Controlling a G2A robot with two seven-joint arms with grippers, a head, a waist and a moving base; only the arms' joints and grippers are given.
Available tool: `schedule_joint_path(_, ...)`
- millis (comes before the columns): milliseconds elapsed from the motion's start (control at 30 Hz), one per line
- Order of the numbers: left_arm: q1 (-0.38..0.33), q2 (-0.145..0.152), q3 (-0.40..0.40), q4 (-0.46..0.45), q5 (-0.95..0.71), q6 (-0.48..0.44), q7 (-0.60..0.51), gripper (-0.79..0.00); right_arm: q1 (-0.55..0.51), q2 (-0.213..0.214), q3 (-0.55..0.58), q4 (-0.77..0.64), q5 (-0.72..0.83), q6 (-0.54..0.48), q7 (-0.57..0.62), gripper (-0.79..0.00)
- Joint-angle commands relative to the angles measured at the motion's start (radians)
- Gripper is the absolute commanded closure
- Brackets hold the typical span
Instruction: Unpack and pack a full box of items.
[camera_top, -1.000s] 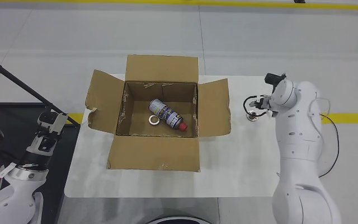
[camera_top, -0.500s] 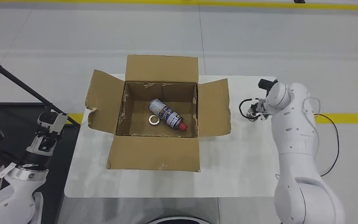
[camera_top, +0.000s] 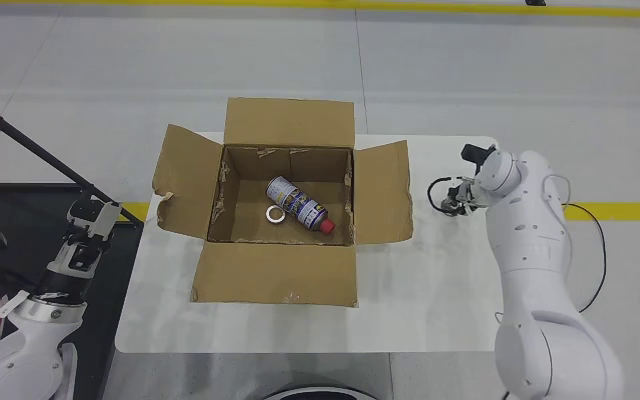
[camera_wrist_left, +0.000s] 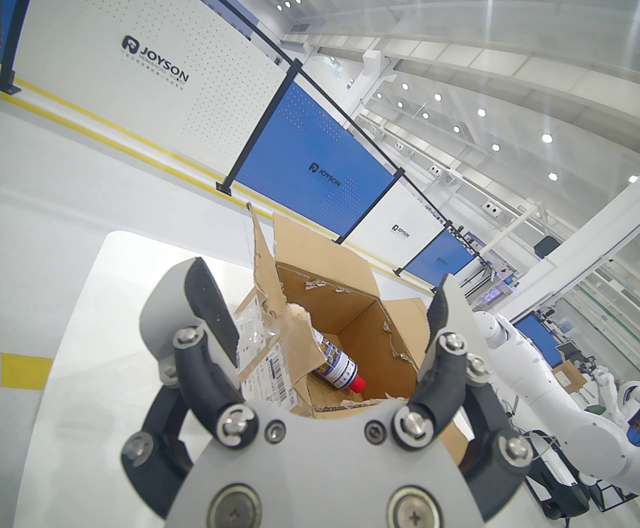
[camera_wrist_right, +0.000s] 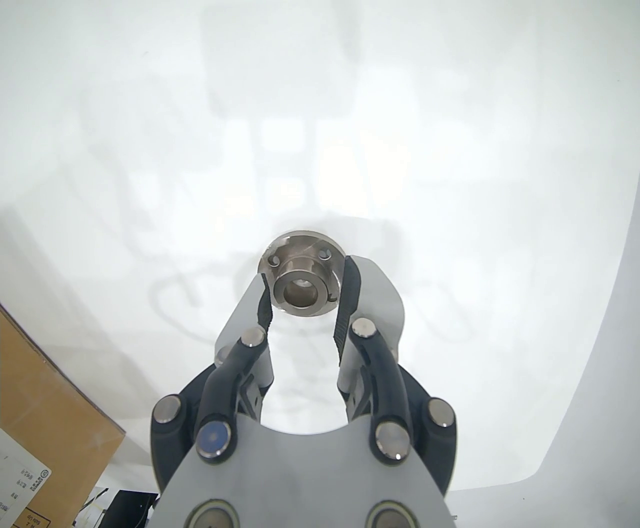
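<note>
A: The right arm has been folding inward over the last second. Its wrist is now sitting closer to the box, while the right tool (camera_top: 451, 196) is staying over almost the same patch, near the far right corner of the white surface (camera_top: 440, 290).

B: Is it carrying anything?

A: Not yet. Its fingers are closing on both sides of a small silvery metal flanged collar (camera_wrist_right: 301, 286) with a bore through its middle, but they are not gripping it yet. The collar is sitting on the surface.

B: What is that meaning for the task?

A: I am reading this as the packing half. The collar is still outside the open brown cardboard box (camera_top: 275, 273), between the box's right flap and the right edge of the surface, and it is probably about to be picked up from there. Nothing else has shifted. A blue-and-white spray can (camera_top: 297, 203) with a red cap is still lying on the box floor, with a small white ring (camera_top: 273, 214) just beside it, so two items are already packed.

B: And the other arm?

A: The left tool (camera_wrist_left: 321, 272) is idling beyond the left edge of the surface. It is facing the box with its fingers spread wide and nothing between them.
</note>
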Motion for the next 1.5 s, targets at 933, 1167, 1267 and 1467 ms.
schedule_joint_path(933, 0.000, 0.000, 0.000, 0.000, 0.000, 0.000, 0.000, -0.785, 0.047, 0.011, -0.072, 0.063, 0.030, 0.014, -0.041, 0.000)
schedule_joint_path(1167, 0.000, 0.000, 0.000, 0.000, 0.000, 0.000, 0.000, -0.785, -0.042, 0.023, -0.059, -0.246, 0.063, -0.006, 0.027, 0.000)
schedule_joint_path(1267, 0.000, 0.000, 0.000, 0.000, 0.000, 0.000, 0.000, -0.785, -0.124, 0.028, -0.049, -0.477, 0.085, -0.007, 0.074, 0.000)
schedule_joint_path(1467, 0.000, 0.000, 0.000, 0.000, 0.000, 0.000, 0.000, -0.785, -0.276, 0.029, -0.039, -0.922, 0.207, -0.008, 0.110, 0.000)
